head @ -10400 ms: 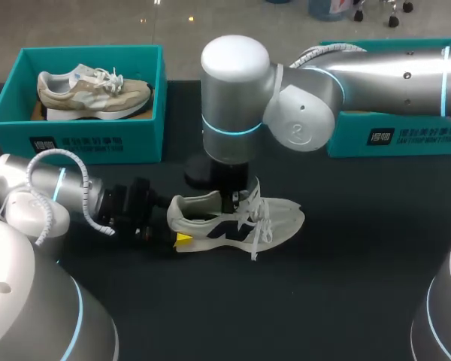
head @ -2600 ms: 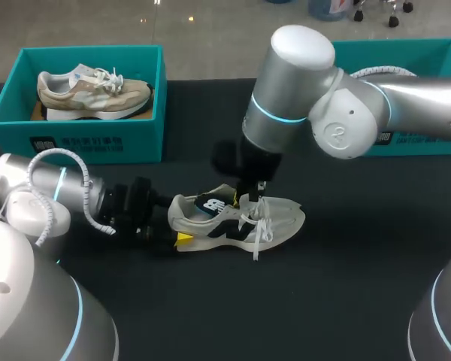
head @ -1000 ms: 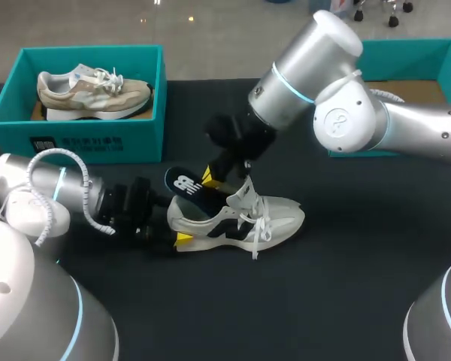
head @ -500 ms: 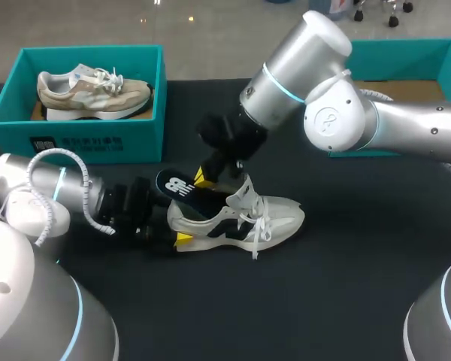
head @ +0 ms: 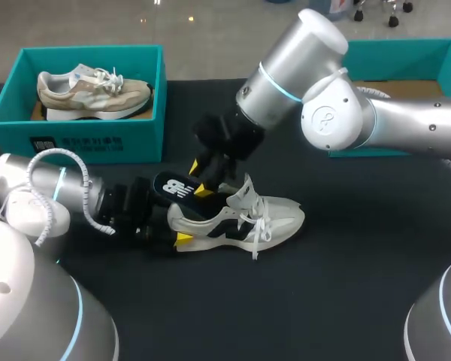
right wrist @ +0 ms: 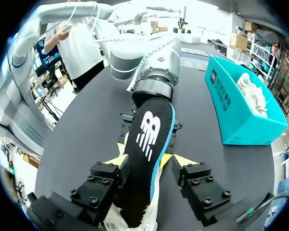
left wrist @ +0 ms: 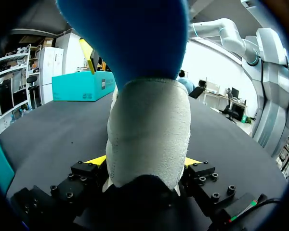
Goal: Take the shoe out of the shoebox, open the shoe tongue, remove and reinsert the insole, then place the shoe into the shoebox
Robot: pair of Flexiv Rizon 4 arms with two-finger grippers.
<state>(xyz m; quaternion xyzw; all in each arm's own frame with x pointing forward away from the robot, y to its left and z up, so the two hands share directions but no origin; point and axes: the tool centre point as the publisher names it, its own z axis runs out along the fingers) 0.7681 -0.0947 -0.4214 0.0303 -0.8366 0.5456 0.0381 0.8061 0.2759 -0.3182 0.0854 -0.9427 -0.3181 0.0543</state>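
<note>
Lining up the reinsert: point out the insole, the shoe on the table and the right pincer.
insole (head: 176, 186), head view, logo at its heel end.
shoe (head: 279, 213), head view, toe.
right pincer (right wrist: 150, 161), right wrist view, midway between its tips.

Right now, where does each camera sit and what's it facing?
Head view: fixed above and behind, looking down on the table; both arms show, left gripper at the heel of the shoe, right gripper open around the insole.
Left wrist view: on the left wrist, looking along its fingers at the clamped heel.
Right wrist view: on the right wrist, looking along the insole toward the left arm.
Both wrist views share the insole.
</note>
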